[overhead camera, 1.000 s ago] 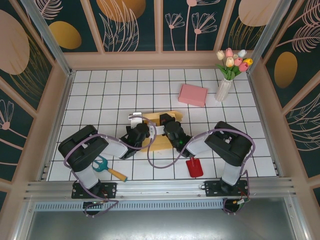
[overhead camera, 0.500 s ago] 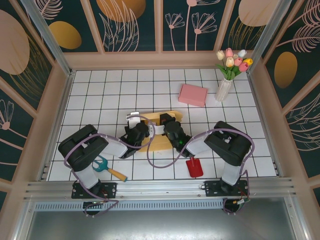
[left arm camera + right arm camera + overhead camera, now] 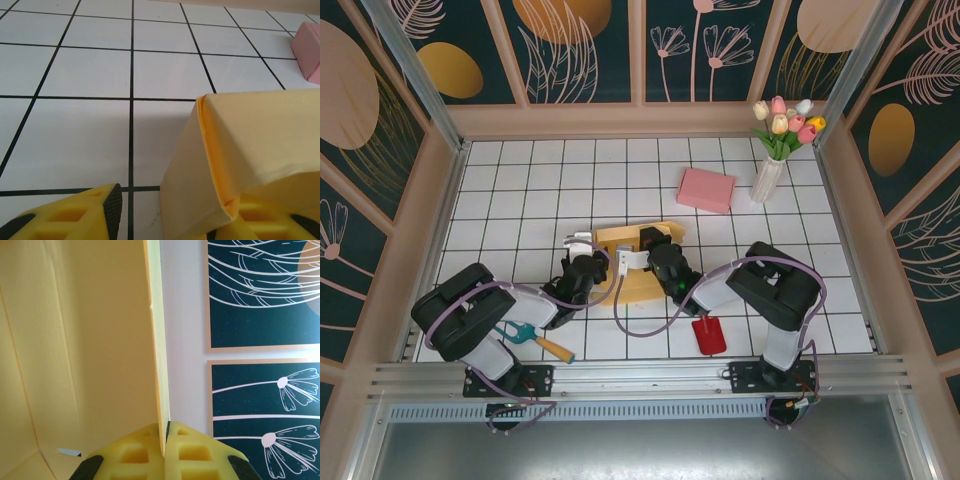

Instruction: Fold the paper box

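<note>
The yellow paper box (image 3: 638, 268) lies partly folded on the white tiled table, between my two grippers. My left gripper (image 3: 594, 262) sits at its left side. In the left wrist view this gripper (image 3: 175, 212) is open, and the box's folded corner (image 3: 235, 150) rests over the right finger (image 3: 272, 220), while the left finger (image 3: 75, 215) stands clear of it. My right gripper (image 3: 647, 250) is at the middle of the box. In the right wrist view it (image 3: 165, 437) is shut on the thin upright edge of a box wall (image 3: 156, 340).
A pink block (image 3: 706, 189) lies behind the box, also at the far right of the left wrist view (image 3: 309, 50). A vase of tulips (image 3: 772, 165) stands at the back right. A red scoop (image 3: 709, 335) and a teal and orange tool (image 3: 532, 338) lie near the front.
My left gripper has opened and let go of the box, its elbow swinging out left. The right gripper has stayed shut on the box wall.
</note>
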{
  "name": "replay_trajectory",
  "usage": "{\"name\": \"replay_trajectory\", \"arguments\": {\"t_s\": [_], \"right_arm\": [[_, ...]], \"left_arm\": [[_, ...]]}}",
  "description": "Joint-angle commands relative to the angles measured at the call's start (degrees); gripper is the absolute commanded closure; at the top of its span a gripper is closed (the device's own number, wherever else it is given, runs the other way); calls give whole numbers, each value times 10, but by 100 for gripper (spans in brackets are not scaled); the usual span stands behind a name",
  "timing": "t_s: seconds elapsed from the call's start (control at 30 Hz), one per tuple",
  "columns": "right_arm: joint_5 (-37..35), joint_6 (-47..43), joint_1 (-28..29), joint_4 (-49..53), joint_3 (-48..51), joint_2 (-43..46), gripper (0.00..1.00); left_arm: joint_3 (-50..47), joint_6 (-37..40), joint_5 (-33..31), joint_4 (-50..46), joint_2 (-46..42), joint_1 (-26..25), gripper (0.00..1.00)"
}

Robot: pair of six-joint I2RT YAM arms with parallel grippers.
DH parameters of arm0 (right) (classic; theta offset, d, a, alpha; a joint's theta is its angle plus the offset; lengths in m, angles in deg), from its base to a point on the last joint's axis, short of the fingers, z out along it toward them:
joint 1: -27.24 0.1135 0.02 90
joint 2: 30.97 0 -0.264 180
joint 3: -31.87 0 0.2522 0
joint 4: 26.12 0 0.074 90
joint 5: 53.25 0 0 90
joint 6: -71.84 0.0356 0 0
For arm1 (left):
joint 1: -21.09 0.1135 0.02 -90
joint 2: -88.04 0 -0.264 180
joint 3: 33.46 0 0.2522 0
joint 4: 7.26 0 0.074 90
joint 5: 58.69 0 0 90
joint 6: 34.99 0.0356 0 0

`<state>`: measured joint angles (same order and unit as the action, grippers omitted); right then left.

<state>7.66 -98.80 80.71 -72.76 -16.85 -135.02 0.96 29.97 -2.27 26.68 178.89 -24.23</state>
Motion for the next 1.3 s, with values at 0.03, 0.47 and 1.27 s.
{"name": "replay_trajectory", "arguments": {"t_s": [0.03, 0.47, 1.27], "right_arm": [[-12, 23, -3, 96, 37, -30, 100], [28, -30, -6, 77, 57, -16, 100], [219, -150, -53, 272, 74, 155, 100]], "left_arm": [[-5, 39, -6, 35, 30, 7, 53], [-94, 114, 201, 211, 56, 63, 36], [-217, 183, 386, 367, -5, 62, 5]]}}
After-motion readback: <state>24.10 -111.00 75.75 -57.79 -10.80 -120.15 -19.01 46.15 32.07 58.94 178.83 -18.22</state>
